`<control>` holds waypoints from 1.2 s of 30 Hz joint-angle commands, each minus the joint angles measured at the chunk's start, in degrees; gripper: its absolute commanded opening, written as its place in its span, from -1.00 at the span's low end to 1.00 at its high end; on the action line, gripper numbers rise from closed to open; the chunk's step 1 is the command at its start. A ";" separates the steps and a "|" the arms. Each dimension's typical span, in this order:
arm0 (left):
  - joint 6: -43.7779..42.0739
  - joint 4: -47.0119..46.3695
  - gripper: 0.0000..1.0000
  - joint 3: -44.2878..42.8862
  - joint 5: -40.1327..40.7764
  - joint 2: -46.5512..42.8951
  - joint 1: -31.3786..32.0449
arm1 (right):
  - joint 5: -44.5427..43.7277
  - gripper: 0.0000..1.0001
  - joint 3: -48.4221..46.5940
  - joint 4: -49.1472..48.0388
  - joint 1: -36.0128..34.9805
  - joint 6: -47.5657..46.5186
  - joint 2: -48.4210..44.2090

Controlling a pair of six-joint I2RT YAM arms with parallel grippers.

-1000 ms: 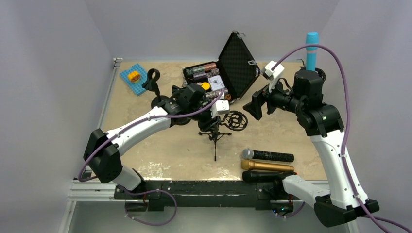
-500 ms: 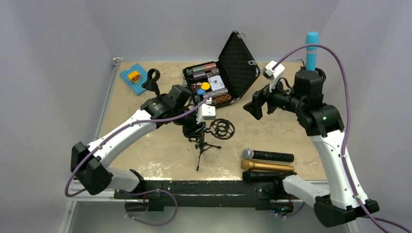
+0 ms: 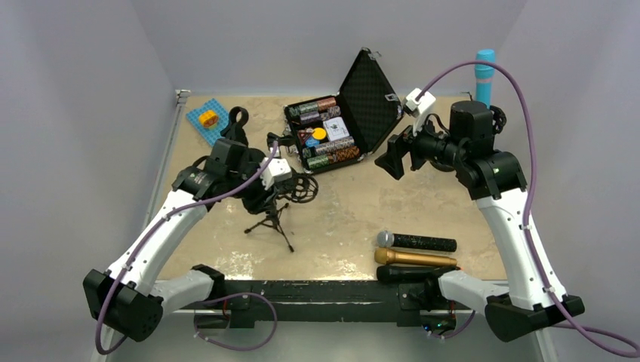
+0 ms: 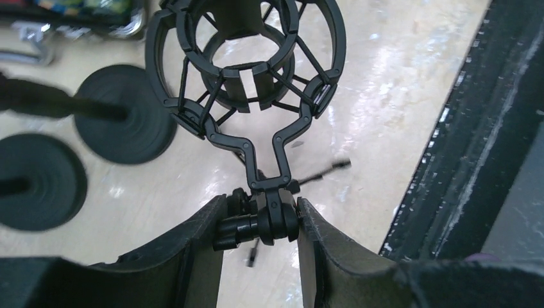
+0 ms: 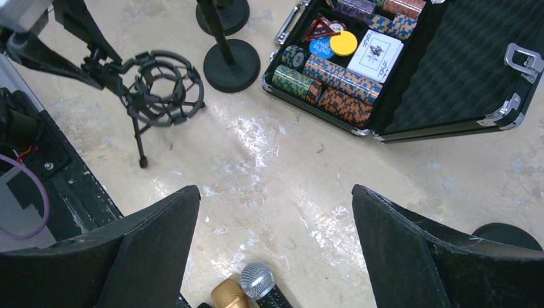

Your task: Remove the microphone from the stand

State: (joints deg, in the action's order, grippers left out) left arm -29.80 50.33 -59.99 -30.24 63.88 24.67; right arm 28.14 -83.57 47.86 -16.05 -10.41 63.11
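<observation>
Microphones lying side by side near front right bench edge, tripod stand left of centre, left claw pinching it below shock mount, right claw spread, hovering above bench.

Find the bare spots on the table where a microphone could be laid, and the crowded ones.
Widest bare patch: middle of the table, bordered by the case, the tripod and the three mics. A smaller one lies near-left, between tripod and front edge. Crowded: far left, around tray and stands; near right, the mics.
</observation>
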 commanded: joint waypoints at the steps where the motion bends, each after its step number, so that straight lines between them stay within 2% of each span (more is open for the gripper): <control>1: -2.86 -0.86 -1.00 1.19 7.99 -1.29 -6.44 | 1.56 0.83 -3.17 -2.13 0.32 -0.23 0.36; 7: -5.60 -3.77 -1.00 3.11 12.89 -2.39 -11.54 | 1.76 0.83 -4.04 -2.14 0.32 -0.39 1.49; 12: -9.78 -4.37 -1.00 2.69 13.94 -1.00 -15.12 | 0.50 0.84 -4.70 -2.08 0.37 0.02 1.95; 20: -15.33 -4.42 -1.00 -0.71 15.55 2.49 -20.09 | -9.35 0.88 -7.79 -4.11 1.65 1.83 3.03; 23: -16.48 -3.53 -1.00 -3.14 15.51 4.01 -21.51 | -15.16 0.90 -10.24 -4.92 3.74 3.39 4.27; 26: -17.48 -3.64 -1.00 -4.31 15.30 4.78 -22.14 | -25.36 0.98 -13.21 -4.40 6.59 5.55 6.37; 30: -18.37 -3.77 -1.00 -4.86 15.69 6.99 -22.72 | -24.24 0.98 -19.14 -2.24 13.74 8.16 10.16; 36: -20.54 -3.56 -0.97 -4.77 16.14 6.82 -22.82 | -24.18 0.98 -23.71 -2.45 19.02 7.89 13.09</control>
State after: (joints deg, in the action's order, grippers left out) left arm -40.62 52.05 -64.45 -25.74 69.73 3.38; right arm 5.80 -104.49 46.54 0.67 -3.66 76.44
